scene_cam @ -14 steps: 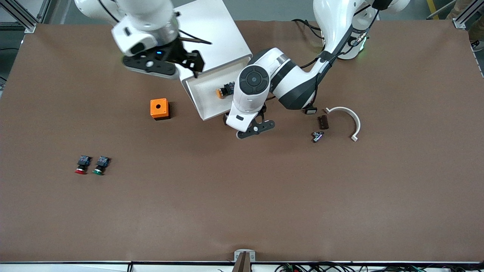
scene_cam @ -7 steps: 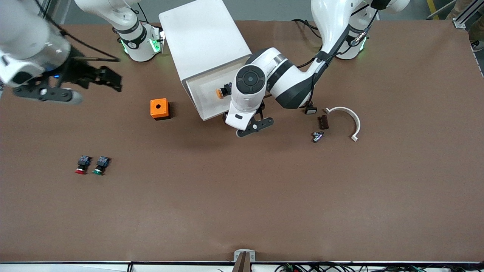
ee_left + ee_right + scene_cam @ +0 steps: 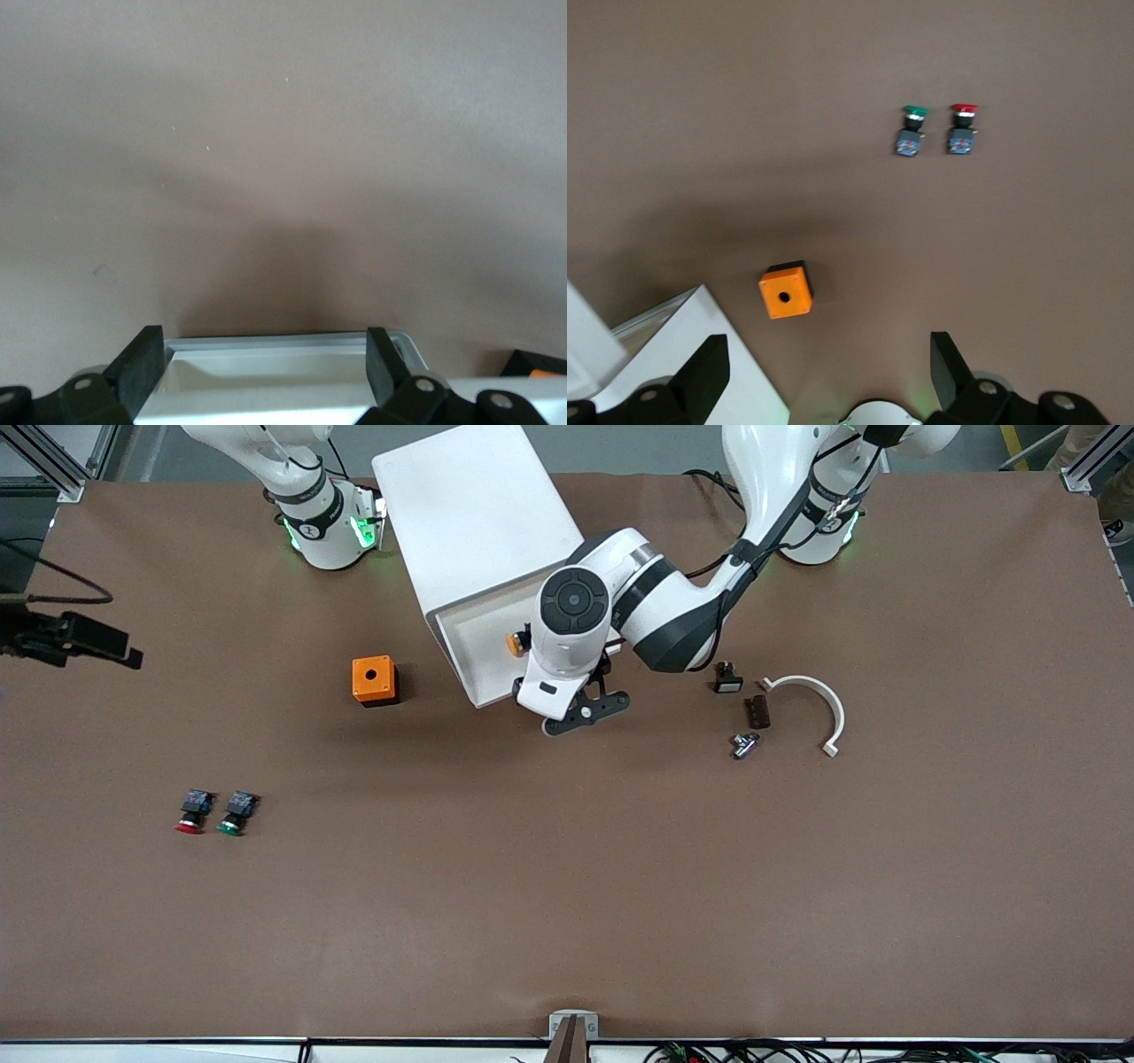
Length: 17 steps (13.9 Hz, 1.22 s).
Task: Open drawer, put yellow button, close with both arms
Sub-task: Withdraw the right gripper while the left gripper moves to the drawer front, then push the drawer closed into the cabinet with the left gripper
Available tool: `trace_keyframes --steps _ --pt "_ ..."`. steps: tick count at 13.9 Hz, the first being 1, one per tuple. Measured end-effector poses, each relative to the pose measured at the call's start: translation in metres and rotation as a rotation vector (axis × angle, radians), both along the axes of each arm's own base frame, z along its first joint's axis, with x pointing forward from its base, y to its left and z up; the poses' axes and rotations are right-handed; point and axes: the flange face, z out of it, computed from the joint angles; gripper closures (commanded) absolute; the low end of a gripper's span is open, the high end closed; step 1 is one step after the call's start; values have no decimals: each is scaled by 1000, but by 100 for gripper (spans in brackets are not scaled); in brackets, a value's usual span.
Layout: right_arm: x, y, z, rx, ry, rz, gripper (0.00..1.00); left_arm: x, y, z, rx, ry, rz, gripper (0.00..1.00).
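The white cabinet (image 3: 478, 522) stands at the robots' edge of the table. Its top drawer (image 3: 474, 669) is pulled out, a shallow white tray. The yellow button (image 3: 514, 643) lies in the tray, partly hidden by the left arm. My left gripper (image 3: 580, 713) is at the drawer's front edge toward the left arm's end. In the left wrist view it (image 3: 266, 354) is open, with the drawer's front rim (image 3: 283, 340) between its fingers. My right gripper (image 3: 84, 645) is open and empty, high over the right arm's end of the table; the right wrist view (image 3: 828, 354) shows bare table between its fingers.
An orange box (image 3: 373, 680) stands beside the drawer toward the right arm's end. A red-capped button (image 3: 189, 813) and a green-capped button (image 3: 236, 813) lie nearer the camera. A white curved piece (image 3: 815, 695) and small dark parts (image 3: 756, 710) lie toward the left arm's end.
My right arm has swung from over the cabinet out to the right arm's end of the table. My left gripper has shifted slightly toward the cabinet at the drawer's front.
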Motion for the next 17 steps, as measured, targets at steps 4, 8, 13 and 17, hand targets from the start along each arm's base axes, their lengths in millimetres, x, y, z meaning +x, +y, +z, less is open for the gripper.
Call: trace_keyframes --steps 4,8,13,17 --pt "25 -6 -49 -27 62 -1 0 -11 -9 0 -8 11 -20 0" --pt "28 -16 -60 -20 78 10 0 -32 -22 -4 -18 41 -52 0" --pt "26 -37 -59 -3 72 60 0 -48 -33 -7 -54 110 -44 0" --pt "27 -39 -58 -3 67 60 0 -64 -43 -10 -70 152 -48 0"
